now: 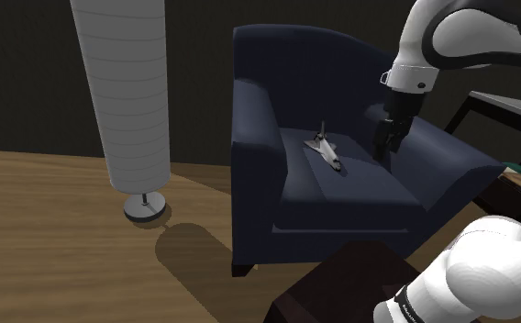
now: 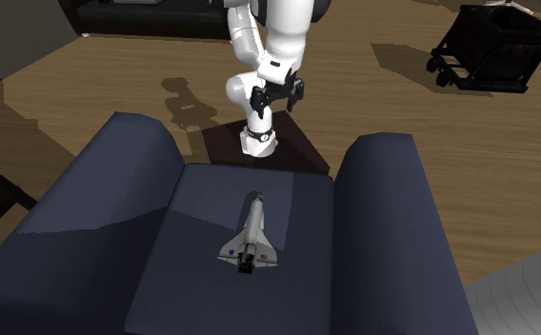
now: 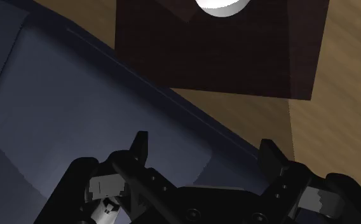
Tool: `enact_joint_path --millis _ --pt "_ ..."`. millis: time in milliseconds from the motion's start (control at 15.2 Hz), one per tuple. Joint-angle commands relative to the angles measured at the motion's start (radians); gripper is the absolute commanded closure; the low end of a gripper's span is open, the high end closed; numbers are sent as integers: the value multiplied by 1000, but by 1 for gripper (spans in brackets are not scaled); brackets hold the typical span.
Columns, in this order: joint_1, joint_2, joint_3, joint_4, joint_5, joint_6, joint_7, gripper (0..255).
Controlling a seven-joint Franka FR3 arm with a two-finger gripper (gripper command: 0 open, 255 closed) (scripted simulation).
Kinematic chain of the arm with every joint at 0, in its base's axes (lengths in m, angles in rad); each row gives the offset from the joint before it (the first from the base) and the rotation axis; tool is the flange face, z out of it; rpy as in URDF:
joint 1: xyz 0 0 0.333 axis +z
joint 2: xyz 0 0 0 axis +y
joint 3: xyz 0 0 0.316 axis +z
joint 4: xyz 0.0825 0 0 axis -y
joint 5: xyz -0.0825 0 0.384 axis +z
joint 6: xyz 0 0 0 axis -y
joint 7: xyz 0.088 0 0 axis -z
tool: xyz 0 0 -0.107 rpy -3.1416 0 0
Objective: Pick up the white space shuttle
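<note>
Armchair: a dark navy armchair (image 1: 259,110) stands on a wooden floor, and its seat cushion (image 1: 341,197) carries one thing, the shuttle.
Shuttle's place: the white space shuttle (image 1: 327,151) lies flat, belly down, about the middle of the cushion, between the two armrests and touching neither.
Long axis: it runs from the backrest to the seat's front edge. In the second exterior view the space shuttle (image 2: 250,236) has its nose toward the front edge and the robot's stand (image 2: 302,147), and its dark engine end toward the backrest.
Tail fin: upright.
Arm: it reaches from the stand over the seat, the wrist bent so the hand points down.
Gripper: the gripper (image 1: 383,154) hangs above the cushion, on the shoulder view's right of the shuttle, near the armrest and apart from the shuttle.
Fingers: in the wrist view the fingers (image 3: 140,147) stand well apart with only cushion between them.
Cart: a black wheeled cart (image 2: 488,43) stands on the floor well beyond the stand; its contents cannot be told.
Lamp: a white floor lamp (image 1: 126,92) stands beside the armchair.
</note>
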Motion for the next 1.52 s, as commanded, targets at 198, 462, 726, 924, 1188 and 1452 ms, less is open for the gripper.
enact_joint_path --millis 198,462,726,924,1188,1452 --pt "-21 97 -27 23 6 93 27 0" --pt "-45 230 -65 69 20 205 56 0" --pt "-65 365 -104 131 44 302 77 0" --pt "-78 467 -134 189 71 364 87 0" --pt "-97 603 -173 277 120 432 93 0" --pt "-120 739 -209 379 184 482 91 0"
